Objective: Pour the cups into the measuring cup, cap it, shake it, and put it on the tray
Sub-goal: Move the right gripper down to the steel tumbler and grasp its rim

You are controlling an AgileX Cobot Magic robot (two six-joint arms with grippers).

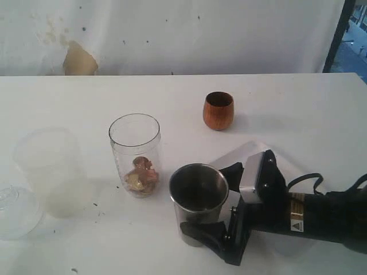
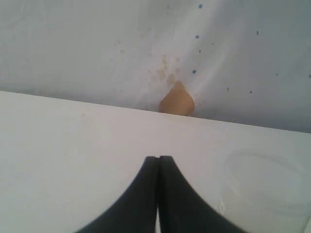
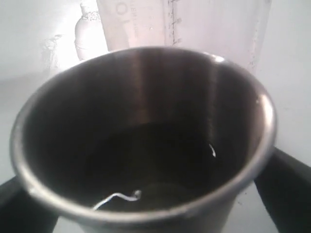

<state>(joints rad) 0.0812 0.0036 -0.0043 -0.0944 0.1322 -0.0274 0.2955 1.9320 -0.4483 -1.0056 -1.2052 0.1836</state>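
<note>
Two cups: the steel tumbler [image 1: 198,192] stands upright near the front of the tabletop [image 1: 287,103]; the wooden cup [image 1: 218,110] stands upright farther back, well apart from it.
Right gripper [image 1: 207,199]: its jaws are spread, one on each side of the tumbler; I cannot tell whether the pads touch the steel.
Tumbler inside: dark in the right wrist view, with a thin pale thread at the bottom.
Measuring cup [image 1: 135,154]: upright and uncapped, frosted, left of a clear vessel with brownish pieces [image 1: 140,175] at its bottom.
Cap [image 1: 14,212]: lies on the tabletop at the left edge, near the measuring cup [image 1: 51,172].
Tray [image 1: 238,153]: lies flat under the right arm, with much of it showing behind and in front of the arm.
Left gripper [image 2: 158,159]: its jaws are pressed together with nothing between them, above bare tabletop.
</note>
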